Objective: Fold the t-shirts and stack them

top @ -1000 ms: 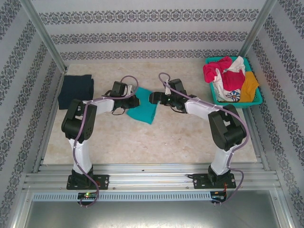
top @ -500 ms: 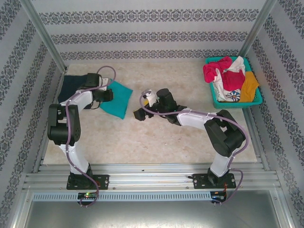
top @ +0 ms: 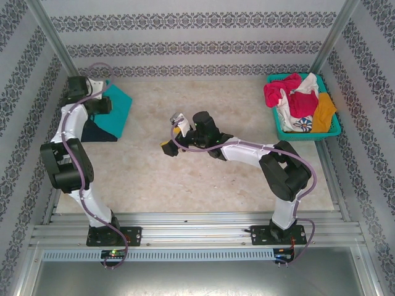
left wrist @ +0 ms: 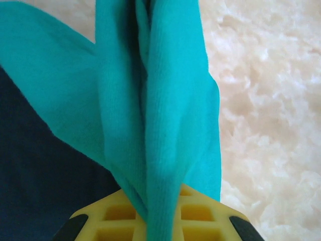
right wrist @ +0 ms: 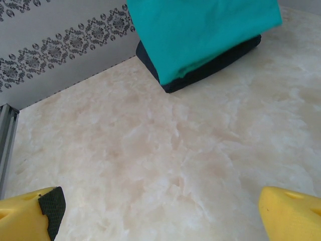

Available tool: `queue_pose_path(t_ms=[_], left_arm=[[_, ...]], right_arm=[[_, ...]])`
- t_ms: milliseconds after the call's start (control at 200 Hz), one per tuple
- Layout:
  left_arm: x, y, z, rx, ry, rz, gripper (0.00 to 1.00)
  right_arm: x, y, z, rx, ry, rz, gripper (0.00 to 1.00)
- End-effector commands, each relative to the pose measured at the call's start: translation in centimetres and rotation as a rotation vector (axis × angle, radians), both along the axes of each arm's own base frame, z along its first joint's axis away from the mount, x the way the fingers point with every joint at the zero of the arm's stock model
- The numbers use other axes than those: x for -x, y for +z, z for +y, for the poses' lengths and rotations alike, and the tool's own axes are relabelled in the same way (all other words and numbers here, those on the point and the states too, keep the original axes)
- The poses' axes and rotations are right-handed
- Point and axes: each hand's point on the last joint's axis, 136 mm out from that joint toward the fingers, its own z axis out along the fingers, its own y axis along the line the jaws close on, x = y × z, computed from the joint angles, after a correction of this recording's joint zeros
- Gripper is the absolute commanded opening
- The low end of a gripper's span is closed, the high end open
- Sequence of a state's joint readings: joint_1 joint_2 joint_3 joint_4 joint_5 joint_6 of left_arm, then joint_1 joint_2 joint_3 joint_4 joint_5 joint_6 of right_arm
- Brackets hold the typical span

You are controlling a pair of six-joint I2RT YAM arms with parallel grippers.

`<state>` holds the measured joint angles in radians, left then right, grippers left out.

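After swinging leftward, the left gripper (top: 105, 106) pinches the folded teal t-shirt (top: 118, 110) over the navy t-shirt (top: 97, 131), starting the stack. The right gripper (top: 171, 132) hangs spread, empty.

1. Lower folded t-shirt (top: 97, 131): laid at the far-left corner of the table (top: 216, 179).
2. Upper folded t-shirt (top: 118, 110): held over the lower one, shifted toward its right.
3. Lattice basket (top: 308, 136): placed at the far-right corner; heaped t-shirts (top: 301, 102) contained in it.
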<state>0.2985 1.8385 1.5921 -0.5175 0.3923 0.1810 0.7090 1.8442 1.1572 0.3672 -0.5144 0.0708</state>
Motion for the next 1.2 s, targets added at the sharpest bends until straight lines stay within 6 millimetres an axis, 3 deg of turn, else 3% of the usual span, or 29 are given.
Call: queue_pose_path(t_ms=[0, 135, 255, 639, 1194], left_arm=[[0.1, 1.3, 0.0, 0.007, -0.063, 0.000, 0.00], [0.0, 2.0, 1.4, 0.024, -0.046, -0.010, 0.00], [-0.3, 1.5, 2.1, 0.056, -0.049, 0.003, 0.00], [-1.1, -3.0, 4.9, 0.077, 0.013, 0.088, 0.00], [-0.1, -9.1, 10.2, -0.058, 0.199, 0.234, 0.00]], right_arm=[[0.3, -0.6, -0.4, 0.019, 0.004, -0.014, 0.98], [0.4, -1.1, -0.9, 0.033, -0.009, -0.006, 0.98], [0.4, -1.2, -1.0, 0.042, -0.014, -0.008, 0.98], [-0.2, -1.9, -0.7, 0.062, -0.020, 0.004, 0.98], [-0.5, -3.3, -1.2, 0.101, -0.041, 0.045, 0.98]])
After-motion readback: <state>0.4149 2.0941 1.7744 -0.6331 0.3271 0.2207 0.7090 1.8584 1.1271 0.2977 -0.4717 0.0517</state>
